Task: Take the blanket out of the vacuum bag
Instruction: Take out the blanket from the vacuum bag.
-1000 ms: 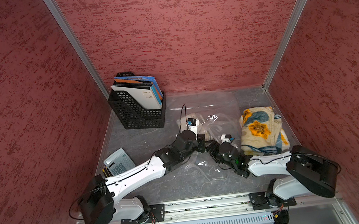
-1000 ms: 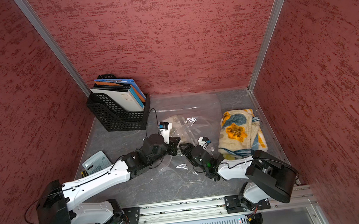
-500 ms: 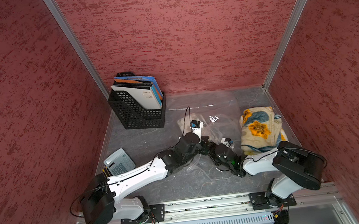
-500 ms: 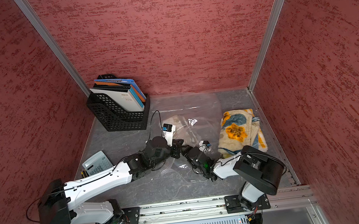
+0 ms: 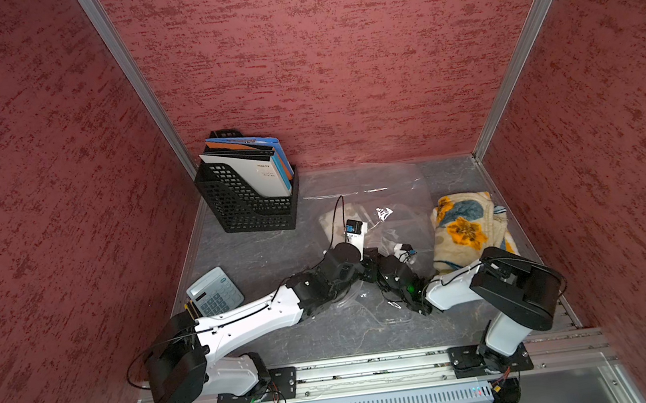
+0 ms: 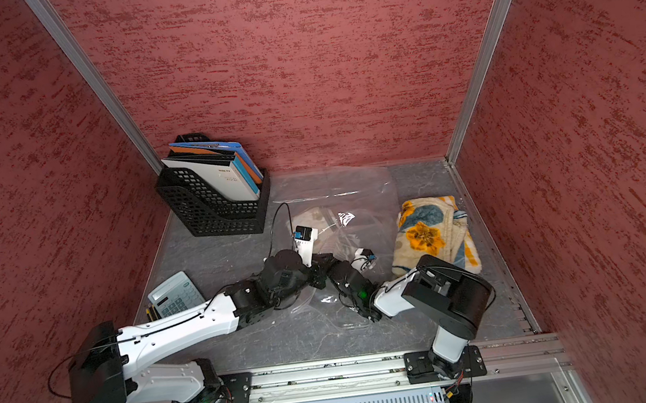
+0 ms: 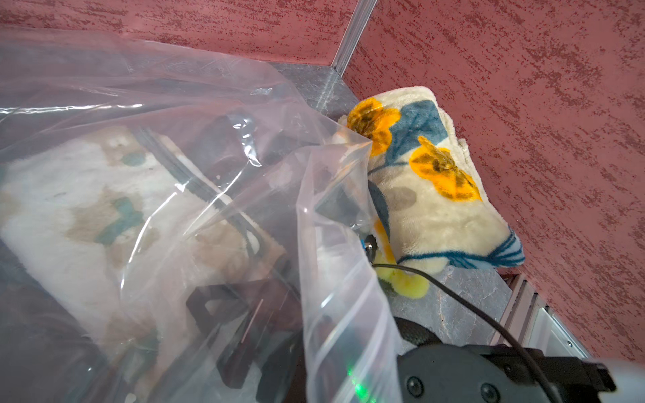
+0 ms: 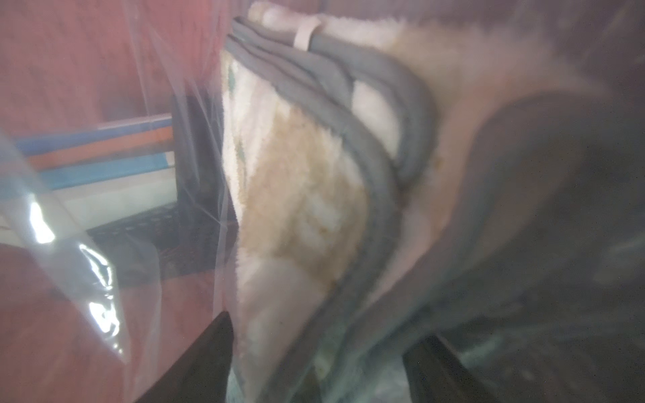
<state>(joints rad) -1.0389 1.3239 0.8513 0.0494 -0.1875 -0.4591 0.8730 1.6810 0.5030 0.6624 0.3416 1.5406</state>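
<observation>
Cream blanket (image 7: pixel 69 195) with grey piping lies inside the clear vacuum bag (image 5: pixel 356 181), straight ahead of the right gripper (image 8: pixel 326 326). That gripper's two dark fingers (image 8: pixel 209 356) stand apart, and the cream blanket's piped edge shows between them through hazy film; whether they touch the cloth I cannot tell. The left gripper (image 6: pixel 319 275) sits just beside the right one, jaws together under bunched film; whether they pinch the plastic cannot be told. A raised flap of the bag rises beside it. A folded floral blanket (image 5: pixel 467 231) lies outside the bag, to the right of both grippers, by the wall. A black file rack (image 5: pixel 246 203) of folders stands beyond the left gripper, and a calculator (image 5: pixel 215 291) lies beside the left arm.
</observation>
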